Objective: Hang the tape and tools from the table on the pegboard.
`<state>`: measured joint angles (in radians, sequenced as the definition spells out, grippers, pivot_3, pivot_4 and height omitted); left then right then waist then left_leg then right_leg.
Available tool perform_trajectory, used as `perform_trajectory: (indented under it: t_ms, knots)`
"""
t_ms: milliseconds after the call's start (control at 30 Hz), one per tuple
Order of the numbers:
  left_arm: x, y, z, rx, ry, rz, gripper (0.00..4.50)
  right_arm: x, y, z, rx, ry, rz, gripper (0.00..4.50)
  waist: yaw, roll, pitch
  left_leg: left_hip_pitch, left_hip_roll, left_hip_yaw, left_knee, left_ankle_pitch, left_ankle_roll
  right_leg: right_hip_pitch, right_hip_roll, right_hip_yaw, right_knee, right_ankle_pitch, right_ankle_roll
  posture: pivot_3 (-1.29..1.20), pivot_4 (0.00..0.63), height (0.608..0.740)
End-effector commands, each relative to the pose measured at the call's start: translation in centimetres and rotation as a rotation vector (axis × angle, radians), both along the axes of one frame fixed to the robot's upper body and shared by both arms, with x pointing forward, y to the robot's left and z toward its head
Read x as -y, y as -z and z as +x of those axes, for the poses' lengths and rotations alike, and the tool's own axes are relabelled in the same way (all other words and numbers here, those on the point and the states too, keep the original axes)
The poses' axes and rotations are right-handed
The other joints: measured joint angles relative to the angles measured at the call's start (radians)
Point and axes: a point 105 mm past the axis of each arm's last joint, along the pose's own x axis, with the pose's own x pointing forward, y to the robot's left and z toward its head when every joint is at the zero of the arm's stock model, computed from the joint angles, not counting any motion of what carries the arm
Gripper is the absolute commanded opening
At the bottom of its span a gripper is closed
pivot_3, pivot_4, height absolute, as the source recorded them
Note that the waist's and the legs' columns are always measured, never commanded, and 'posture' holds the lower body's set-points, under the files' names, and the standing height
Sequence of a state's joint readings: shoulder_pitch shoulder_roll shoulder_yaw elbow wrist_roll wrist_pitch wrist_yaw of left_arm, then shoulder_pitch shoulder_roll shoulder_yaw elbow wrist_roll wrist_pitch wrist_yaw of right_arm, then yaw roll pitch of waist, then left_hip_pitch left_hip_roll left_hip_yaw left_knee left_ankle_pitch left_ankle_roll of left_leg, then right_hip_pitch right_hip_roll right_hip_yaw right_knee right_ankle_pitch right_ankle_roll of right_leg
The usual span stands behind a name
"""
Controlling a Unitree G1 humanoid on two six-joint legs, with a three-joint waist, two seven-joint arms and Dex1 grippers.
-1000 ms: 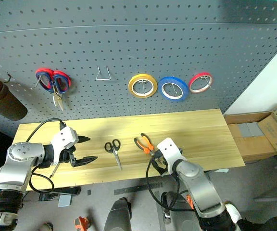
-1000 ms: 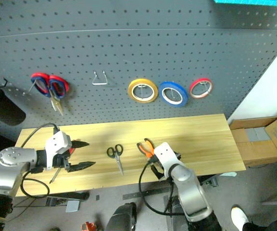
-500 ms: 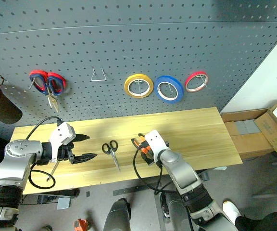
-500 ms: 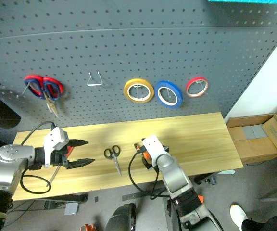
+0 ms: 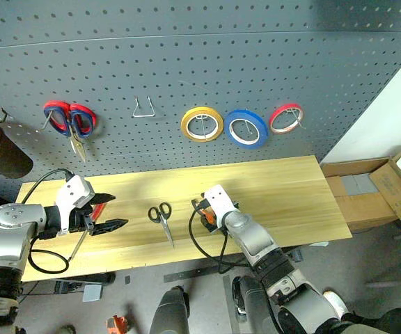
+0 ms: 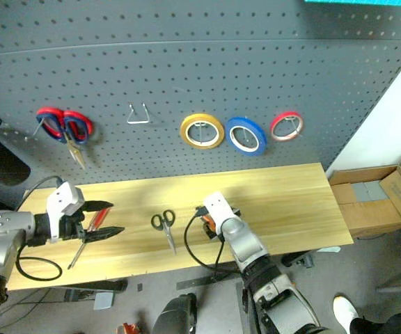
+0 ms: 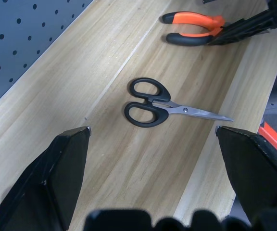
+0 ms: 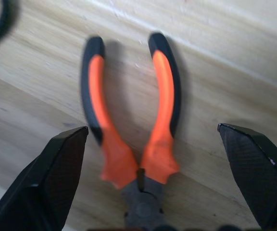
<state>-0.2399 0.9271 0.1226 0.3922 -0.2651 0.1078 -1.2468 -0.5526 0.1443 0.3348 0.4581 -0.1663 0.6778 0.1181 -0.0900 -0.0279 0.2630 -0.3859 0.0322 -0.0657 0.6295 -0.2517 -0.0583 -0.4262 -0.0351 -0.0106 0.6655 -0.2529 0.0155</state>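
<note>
- A light wooden table (image 5: 284,188) runs across the middle of the head view, with a dark grey pegboard (image 5: 186,56) filling the wall behind it.
- The blue tape (image 5: 247,128) hangs on the pegboard right of centre, between a yellow ring of tape (image 5: 202,124) and a red ring of tape (image 5: 287,117).
- Red-and-blue-handled scissors (image 5: 71,121) hang at the upper left of the board, with a bare metal hook (image 5: 143,108) further right.
- The black-handled scissors (image 5: 163,218) lie flat on the table at centre, blades closed and pointing toward the front edge.
- The orange-and-black pliers (image 8: 129,139) lie just right of the scissors, handles spread in a V.
- The right gripper (image 8: 153,159) hangs just above the pliers, its two black fingers wide apart, one on each side of the handles and touching neither.
- The red-handled screwdriver (image 6: 89,232) lies at the left of the table, partly hidden by the left gripper.
- The left gripper (image 5: 105,213) hovers over that left end, fingers spread wide and holding nothing, pointing toward the scissors.
- Open cardboard boxes (image 5: 381,188) sit on the floor at the far right.
</note>
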Motion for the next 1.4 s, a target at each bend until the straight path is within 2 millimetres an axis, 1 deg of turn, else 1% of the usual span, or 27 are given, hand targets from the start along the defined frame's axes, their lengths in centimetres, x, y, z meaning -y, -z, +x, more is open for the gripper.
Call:
perform_trajectory:
  t_ms: [33, 133, 267, 433, 533, 667, 700, 767, 867, 967, 1033, 1100, 1133, 1200, 1300, 1400]
  knots:
    - [-0.2, -1.0, -0.2, 0.037, 0.004, 0.009, 4.5, -4.2, -3.1, 0.5, 0.067, -0.073, 0.088, 4.48, 0.0, 0.0, 0.0, 0.0, 0.0, 0.0, 0.0, 0.0, 0.0, 0.0, 0.0, 0.0, 0.0, 0.0, 0.0, -0.12, 0.264, 0.74]
    - [-0.3, -1.1, -0.4, 0.038, 0.001, 0.007, 4.5, -4.8, -2.9, 0.6, 0.061, -0.084, 0.086, 4.48, 0.0, 0.0, 0.0, 0.0, 0.0, 0.0, 0.0, 0.0, 0.0, 0.0, 0.0, 0.0, 0.0, 0.0, 0.0, -0.1, 0.268, 0.74]
    - [-0.5, -1.1, -0.8, 0.036, -0.008, 0.009, 4.5, -5.0, -2.7, 1.0, 0.055, -0.082, 0.082, 4.48, 0.002, 0.0, 0.0, 0.0, 0.0, 0.0, 0.0, 0.0, 0.0, 0.0, 0.0, 0.0, 0.0, 0.0, 0.0, -0.08, 0.275, 0.74]
    - [-0.6, -1.0, -1.1, 0.036, -0.02, 0.011, 4.5, -4.2, -1.6, 1.4, -0.015, -0.031, 0.102, 4.48, 0.003, 0.0, 0.0, 0.001, 0.0, 0.0, 0.0, 0.0, 0.0, 0.0, 0.0, 0.0, 0.001, 0.0, 0.0, -0.08, 0.274, 0.74]
    - [-0.5, -0.9, -1.1, 0.038, -0.024, 0.01, 4.5, -4.2, -1.4, 1.3, -0.041, -0.024, 0.121, 3.93, 0.004, 0.0, 0.0, 0.002, 0.0, 0.0, 0.0, 0.0, 0.0, 0.0, 0.0, 0.0, 0.003, 0.0, 0.0, -0.08, 0.27, 0.74]
    - [-0.4, -0.8, -1.2, 0.038, -0.027, 0.004, 4.5, -4.6, -1.6, 1.0, -0.028, -0.057, 0.119, 2.62, 0.005, 0.0, 0.0, 0.002, 0.0, 0.0, 0.0, 0.0, 0.0, 0.0, 0.0, 0.0, 0.004, 0.0, 0.0, -0.08, 0.269, 0.74]
    - [-0.4, -0.7, -1.2, 0.039, -0.028, 0.002, 4.5, -4.8, -1.7, 1.0, -0.018, -0.07, 0.118, 2.4, 0.005, 0.0, 0.0, 0.002, 0.0, 0.0, 0.0, 0.0, 0.0, 0.0, 0.0, 0.001, 0.005, 0.0, 0.0, -0.08, 0.269, 0.74]
    - [-0.3, -0.8, -1.1, 0.043, -0.03, -0.005, 4.5, -5.2, -2.2, 0.9, 0.012, -0.101, 0.114, 2.24, 0.004, 0.0, 0.0, 0.003, 0.0, 0.0, 0.0, 0.0, 0.0, 0.0, 0.0, 0.001, 0.006, 0.0, 0.0, -0.09, 0.27, 0.74]
    - [-0.1, -0.9, -0.9, 0.057, -0.038, -0.024, 4.5, -5.9, -3.7, 0.8, 0.077, -0.153, 0.13, 2.24, 0.003, 0.0, 0.001, 0.002, 0.0, 0.0, 0.0, 0.0, 0.0, -0.002, 0.0, 0.001, 0.008, 0.0, -0.001, -0.09, 0.274, 0.74]
    - [0.0, -1.3, -0.6, 0.078, -0.06, -0.052, 4.5, -6.5, -5.7, 0.4, 0.151, -0.199, 0.156, 2.24, 0.002, 0.0, 0.001, -0.003, 0.0, 0.001, 0.001, 0.0, 0.0, -0.01, 0.0, 0.002, 0.011, 0.0, -0.001, -0.09, 0.276, 0.74]
    - [0.0, -1.6, -0.3, 0.095, -0.082, -0.08, 4.5, -6.6, -7.3, 0.0, 0.198, -0.221, 0.184, 2.24, 0.001, 0.0, 0.001, -0.011, 0.0, 0.001, 0.003, 0.0, 0.0, -0.018, 0.001, 0.002, 0.014, 0.0, -0.001, -0.09, 0.278, 0.74]
    - [-0.1, -1.9, -0.1, 0.11, -0.1, -0.1, 4.5, -6.6, -8.9, -0.5, 0.247, -0.24, 0.213, 2.24, 0.001, 0.0, 0.001, -0.013, 0.001, 0.0, 0.003, 0.0, 0.0, -0.019, 0.001, 0.001, 0.015, 0.0, -0.001, -0.09, 0.281, 0.74]
    - [-0.1, -2.0, -0.1, 0.113, -0.106, -0.105, 4.5, -6.5, -9.4, -0.7, 0.26, -0.245, 0.22, 2.24, 0.001, 0.0, 0.001, -0.013, 0.001, 0.0, 0.003, 0.0, 0.0, -0.019, 0.001, 0.001, 0.014, 0.0, -0.001, -0.09, 0.281, 0.74]
    - [-0.2, -2.2, 0.0, 0.122, -0.123, -0.122, 4.5, -6.2, -10.7, -1.5, 0.29, -0.256, 0.247, 2.23, 0.003, 0.0, 0.001, -0.013, 0.001, 0.0, 0.003, 0.0, 0.0, -0.019, 0.001, 0.001, 0.014, 0.0, -0.001, -0.09, 0.28, 0.74]
    - [-0.4, -2.6, 0.2, 0.143, -0.155, -0.156, 4.5, -6.0, -13.7, -3.4, 0.377, -0.315, 0.322, 2.22, 0.003, 0.0, 0.001, -0.014, 0.0, 0.0, 0.003, 0.0, 0.0, -0.019, 0.0, 0.001, 0.012, 0.0, -0.001, -0.1, 0.283, 0.74]
    - [-0.6, -2.9, 0.2, 0.167, -0.177, -0.178, 4.5, -5.5, -16.2, -4.5, 0.434, -0.32, 0.374, 2.22, 0.003, -0.001, 0.004, -0.014, 0.0, 0.0, 0.003, 0.0, 0.0, -0.019, 0.0, 0.001, 0.013, 0.0, -0.001, -0.1, 0.284, 0.74]
